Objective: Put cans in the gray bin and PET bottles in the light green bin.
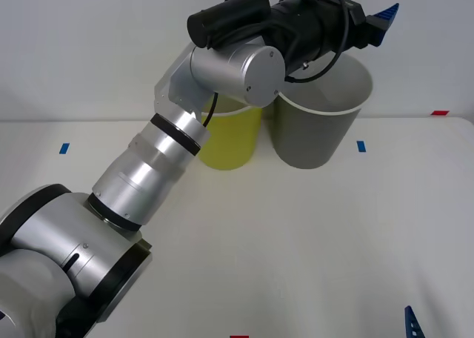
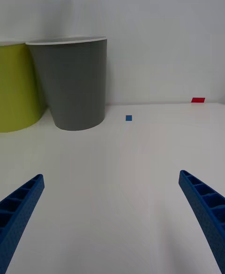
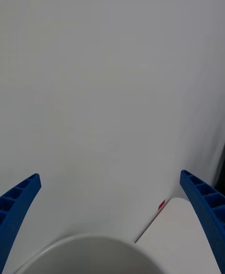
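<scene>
My left gripper [image 1: 379, 19] hovers open above the mouth of the gray bin [image 1: 318, 130], with nothing between its blue fingers [image 3: 18, 199]. The bin's white rim [image 3: 93, 248] lies just below them in the left wrist view. The light green bin [image 1: 235, 141] stands right beside the gray one, on its left, partly hidden by my left arm. My right gripper [image 2: 111, 175] rests low over the table's near right part, open and holding nothing, facing the gray bin [image 2: 77, 86] and the light green bin [image 2: 16, 89]. The cans and PET bottles are out of view.
The white table [image 1: 296, 234] spreads out in front of the bins. Small blue tape marks [image 1: 361, 146] and a red mark [image 1: 440, 113] lie on it near the back edge. A plain white wall rises behind the bins.
</scene>
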`<state>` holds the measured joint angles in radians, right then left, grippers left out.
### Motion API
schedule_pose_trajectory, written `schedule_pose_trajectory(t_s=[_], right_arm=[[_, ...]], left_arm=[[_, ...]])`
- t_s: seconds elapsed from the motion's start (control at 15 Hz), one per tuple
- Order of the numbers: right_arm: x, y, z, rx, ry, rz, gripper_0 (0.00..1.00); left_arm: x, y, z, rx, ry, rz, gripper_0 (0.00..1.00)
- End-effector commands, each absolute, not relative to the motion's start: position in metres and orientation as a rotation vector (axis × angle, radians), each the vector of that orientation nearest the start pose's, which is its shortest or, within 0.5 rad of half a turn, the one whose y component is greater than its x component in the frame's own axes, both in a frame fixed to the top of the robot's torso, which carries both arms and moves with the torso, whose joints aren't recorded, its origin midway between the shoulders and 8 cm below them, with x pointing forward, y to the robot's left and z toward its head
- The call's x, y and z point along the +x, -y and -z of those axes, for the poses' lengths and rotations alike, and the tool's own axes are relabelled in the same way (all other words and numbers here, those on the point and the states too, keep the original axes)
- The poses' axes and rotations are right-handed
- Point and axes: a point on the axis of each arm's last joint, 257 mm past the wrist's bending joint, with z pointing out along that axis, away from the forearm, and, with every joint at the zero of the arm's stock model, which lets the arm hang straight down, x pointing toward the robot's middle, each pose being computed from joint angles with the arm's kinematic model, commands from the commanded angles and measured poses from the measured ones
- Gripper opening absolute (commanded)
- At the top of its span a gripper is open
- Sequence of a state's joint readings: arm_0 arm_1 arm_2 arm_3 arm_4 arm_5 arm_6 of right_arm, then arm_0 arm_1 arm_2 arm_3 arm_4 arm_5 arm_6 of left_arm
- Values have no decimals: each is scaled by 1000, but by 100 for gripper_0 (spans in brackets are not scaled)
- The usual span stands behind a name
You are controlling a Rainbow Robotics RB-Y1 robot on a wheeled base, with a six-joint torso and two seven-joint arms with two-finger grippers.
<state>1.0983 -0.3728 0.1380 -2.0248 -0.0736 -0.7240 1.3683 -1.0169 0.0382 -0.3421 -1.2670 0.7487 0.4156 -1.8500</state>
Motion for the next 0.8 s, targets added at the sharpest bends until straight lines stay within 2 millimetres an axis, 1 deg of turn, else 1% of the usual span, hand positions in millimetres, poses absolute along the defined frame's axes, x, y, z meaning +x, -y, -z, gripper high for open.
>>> schedule_pose_trajectory(t_s=[0.07,0.13,0.2,0.27,0.4,0.47,0.6,0.73,0.8], right_arm=[[209,289,225,-20,-1509,-60,100],[209,289,225,-20,-1509,-60,100],[209,289,225,-20,-1509,-60,100],[209,289,225,-20,-1509,-60,100],[209,289,225,-20,-1509,-60,100],[209,289,225,-20,-1509,-60,100],[209,289,225,-20,-1509,-60,100],[209,289,225,-20,-1509,-60,100],[209,289,225,-20,-1509,-60,100]], left_arm=[[585,176,-72,667,-1340,642,100],[584,176,-74,668,-1337,646,100],[578,177,-75,701,-1341,641,100],[573,170,-75,749,-1372,626,100],[562,154,-75,787,-1425,672,100],[556,140,-76,806,-1432,673,100],[551,114,-82,823,-1401,599,100],[538,83,-92,848,-1393,540,100],[532,67,-94,848,-1400,529,100]])
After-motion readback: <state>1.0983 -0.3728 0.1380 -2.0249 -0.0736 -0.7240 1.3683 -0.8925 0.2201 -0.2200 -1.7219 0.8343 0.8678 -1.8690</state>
